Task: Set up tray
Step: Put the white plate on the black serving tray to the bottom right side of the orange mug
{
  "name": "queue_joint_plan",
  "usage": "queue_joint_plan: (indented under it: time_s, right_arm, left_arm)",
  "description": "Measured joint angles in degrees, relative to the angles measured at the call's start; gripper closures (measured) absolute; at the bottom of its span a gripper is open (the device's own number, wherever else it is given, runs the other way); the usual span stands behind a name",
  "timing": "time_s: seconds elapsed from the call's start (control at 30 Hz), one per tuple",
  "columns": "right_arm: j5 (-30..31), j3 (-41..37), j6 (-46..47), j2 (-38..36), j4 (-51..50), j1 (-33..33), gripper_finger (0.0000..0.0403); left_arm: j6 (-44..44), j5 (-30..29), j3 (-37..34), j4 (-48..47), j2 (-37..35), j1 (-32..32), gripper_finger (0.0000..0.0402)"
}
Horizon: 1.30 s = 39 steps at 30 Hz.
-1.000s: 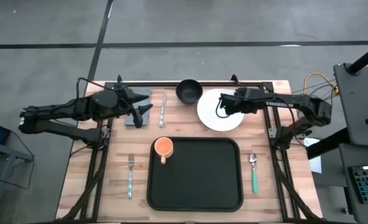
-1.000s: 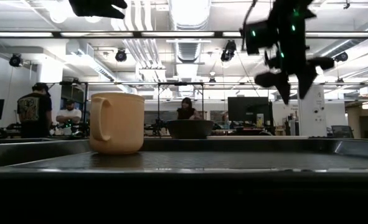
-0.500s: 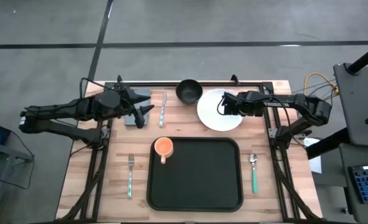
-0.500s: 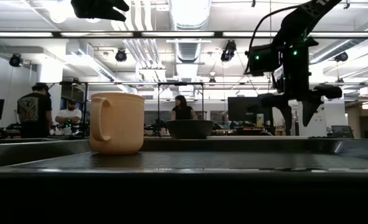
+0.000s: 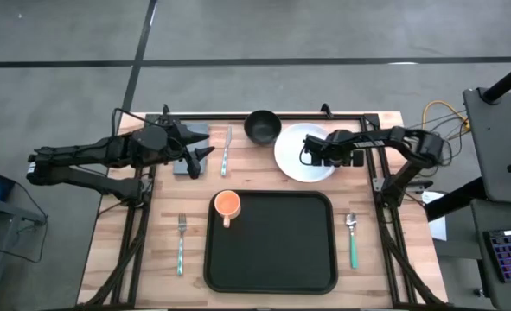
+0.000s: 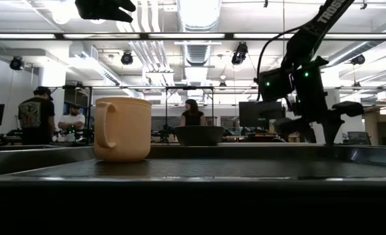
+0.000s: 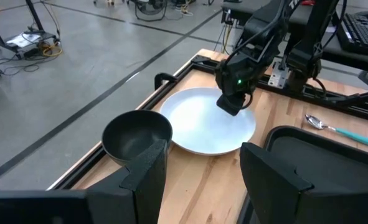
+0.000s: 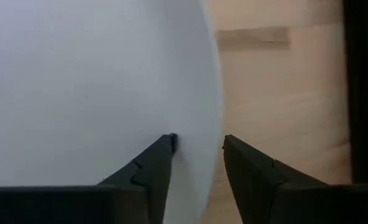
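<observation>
Worktop (image 5: 372, 259): pale wood planks, matt. Tray (image 5: 272, 250): black, textured, slight sheen. Plate (image 5: 294, 160): white, smooth. Bowl (image 5: 262, 126): dark, glossy.

Two dark, matte, slender jointed arms are seen. White lettering is printed along one arm's link, and small green lights are lit near its wrist. The blocky black fingers (image 8: 149, 171) are stepped along their inner edges.

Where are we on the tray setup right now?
Done: the orange mug stands on the black tray. In hand: the right gripper straddles the white plate's rim. Left: the bowl, forks and spoon lie off the tray. The left gripper waits, open.
</observation>
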Motion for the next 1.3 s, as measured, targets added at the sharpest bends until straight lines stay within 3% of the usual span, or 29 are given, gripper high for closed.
queue_joint_plan:
  time_s: [0.17, 0.33, 0.67, 0.87, 1.1, 1.3]
  right_arm:
    - [-0.3, 0.1, -0.9, -0.1, 0.0, 0.0, 0.0332]
    - [-0.6, 0.0, -2.5, -5.3, -1.3, 0.0, 0.0386]
    - [2.8, 0.0, -0.9, -19.8, -17.9, 0.0, 0.0392]
    - [2.5, 0.0, -0.9, -27.0, -22.3, 0.0, 0.0395]
    - [0.3, 0.2, -2.5, -31.5, -23.7, 0.0, 0.0396]
    - [-1.1, 5.1, -6.1, -33.2, -26.8, 0.0, 0.0396]
  left_arm:
    - [0.0, 0.0, 0.0, 0.0, 0.0, 0.0, 0.0218]
    - [0.0, 0.1, 0.0, 0.0, 0.0, 0.0, 0.0218]
    - [0.1, 0.1, 0.0, -0.2, 0.0, 0.0, 0.0218]
    - [1.2, 0.1, 0.0, -0.2, 0.1, 0.0, 0.0218]
    - [2.0, 0.1, 0.0, -0.3, 0.1, 0.0, 0.0218]
    - [2.6, 0.1, 0.0, -0.3, 0.1, 0.0, 0.0218]
